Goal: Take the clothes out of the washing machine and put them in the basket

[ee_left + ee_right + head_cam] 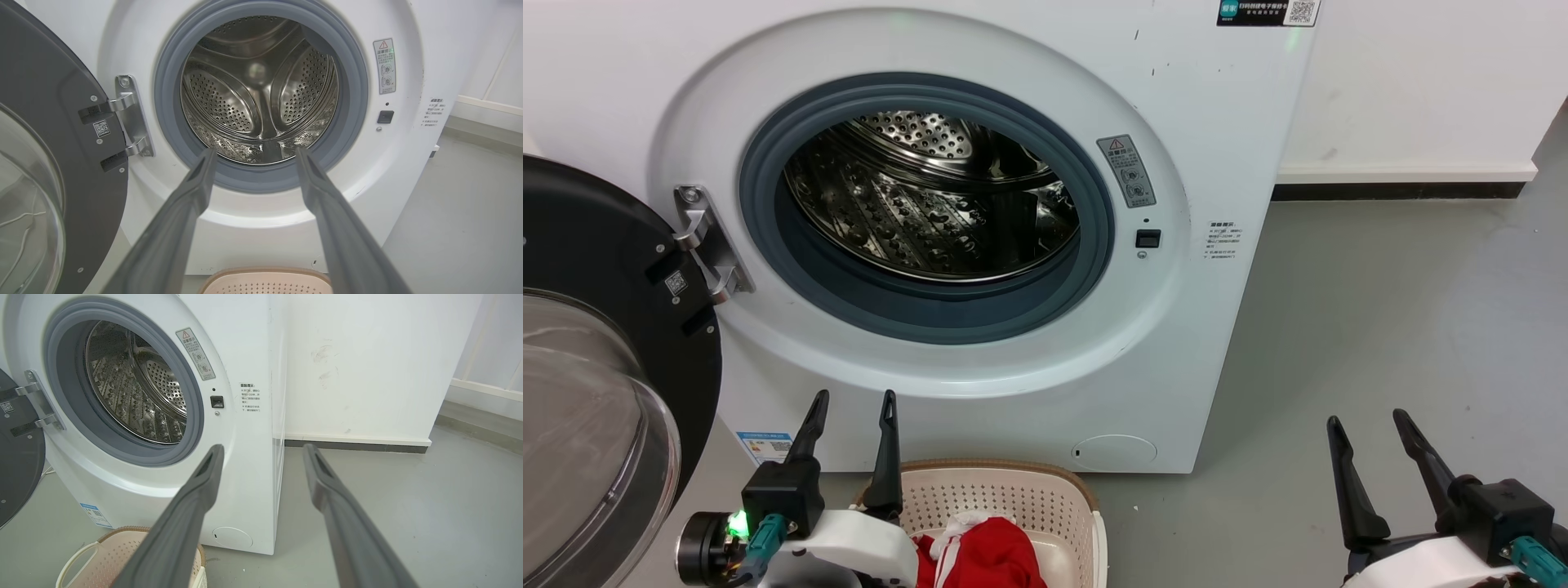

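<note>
Left claw [855, 394] beside clothes [988, 557] in basket [1045, 474]

We see a grey floor [1380, 343] running to a white wall [1421, 82], a dark skirting strip [1396, 191] along their meeting line, and faint scuff marks [325, 365] on that wall.

The left gripper [854, 400] has two long black fingers [807, 437], tapering to blunt tips, set in a square black block [783, 492]. Behind the block sit a white rounded shell [866, 543], a teal plug [765, 537], a glowing green light [738, 523] and a black round cap [698, 549]. The right gripper [1366, 420] matches, teal plug included. Close up, the fingers look matt grey, grooved near the tips.
</note>
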Controlling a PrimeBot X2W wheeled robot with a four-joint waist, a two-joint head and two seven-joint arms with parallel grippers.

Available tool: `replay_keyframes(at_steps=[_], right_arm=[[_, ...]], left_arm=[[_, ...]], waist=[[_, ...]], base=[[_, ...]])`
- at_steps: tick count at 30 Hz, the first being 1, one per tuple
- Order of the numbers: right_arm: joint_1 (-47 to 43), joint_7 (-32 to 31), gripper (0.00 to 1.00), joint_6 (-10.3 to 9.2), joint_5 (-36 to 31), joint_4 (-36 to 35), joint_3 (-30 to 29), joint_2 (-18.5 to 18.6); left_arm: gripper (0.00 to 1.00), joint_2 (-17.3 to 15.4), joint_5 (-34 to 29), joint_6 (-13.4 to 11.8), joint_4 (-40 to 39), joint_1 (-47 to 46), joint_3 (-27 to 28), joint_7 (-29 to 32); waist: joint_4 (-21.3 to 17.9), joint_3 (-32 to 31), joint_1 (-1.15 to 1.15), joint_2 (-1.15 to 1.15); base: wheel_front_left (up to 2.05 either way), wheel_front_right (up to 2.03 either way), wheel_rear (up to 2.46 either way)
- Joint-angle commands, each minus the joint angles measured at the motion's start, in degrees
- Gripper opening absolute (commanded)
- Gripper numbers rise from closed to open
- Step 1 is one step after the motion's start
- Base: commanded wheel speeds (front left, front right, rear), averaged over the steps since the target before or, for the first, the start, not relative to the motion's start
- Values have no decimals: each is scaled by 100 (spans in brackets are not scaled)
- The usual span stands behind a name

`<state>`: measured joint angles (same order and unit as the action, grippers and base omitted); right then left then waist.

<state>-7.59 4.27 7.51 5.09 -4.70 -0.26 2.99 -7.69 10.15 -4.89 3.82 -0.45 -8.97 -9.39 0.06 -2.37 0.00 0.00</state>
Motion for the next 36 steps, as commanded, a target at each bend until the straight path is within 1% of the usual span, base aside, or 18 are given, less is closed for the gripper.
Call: replay_keyframes(at_steps=[1,16,17,20,24,25,36], right_arm=[[-82,6,100,-4,39,-19,13,-20],[-78,-4,100,-4,67,-31,44,-20],[-6,-13,0,0,42,-12,44,0],[-37,3,0,0,188,39,86,1],[39,-35,0,0,760,120,66,32],[39,-35,0,0,760,120,66,32],[292,-122,0,0,2069,421,59,118]], left_arm=[[100,-18,14,-17,-7,41,-1,1],[100,-54,80,-69,-10,23,-43,-52],[0,-46,70,-67,5,0,-35,-37],[0,-25,217,-35,86,10,4,-8],[0,3,708,38,144,-33,95,95],[0,3,708,38,144,-33,95,95],[0,73,1845,220,273,-126,318,321]], waist=[[6,0,0,0],[8,14,0,0],[8,15,1,0],[8,19,1,0],[8,26,1,0],[8,26,1,0],[6,47,1,0]], base=[[0,0,0],[0,0,0],[0,0,0],[0,0,0],[0,0,0],[0,0,0],[0,0,0]])
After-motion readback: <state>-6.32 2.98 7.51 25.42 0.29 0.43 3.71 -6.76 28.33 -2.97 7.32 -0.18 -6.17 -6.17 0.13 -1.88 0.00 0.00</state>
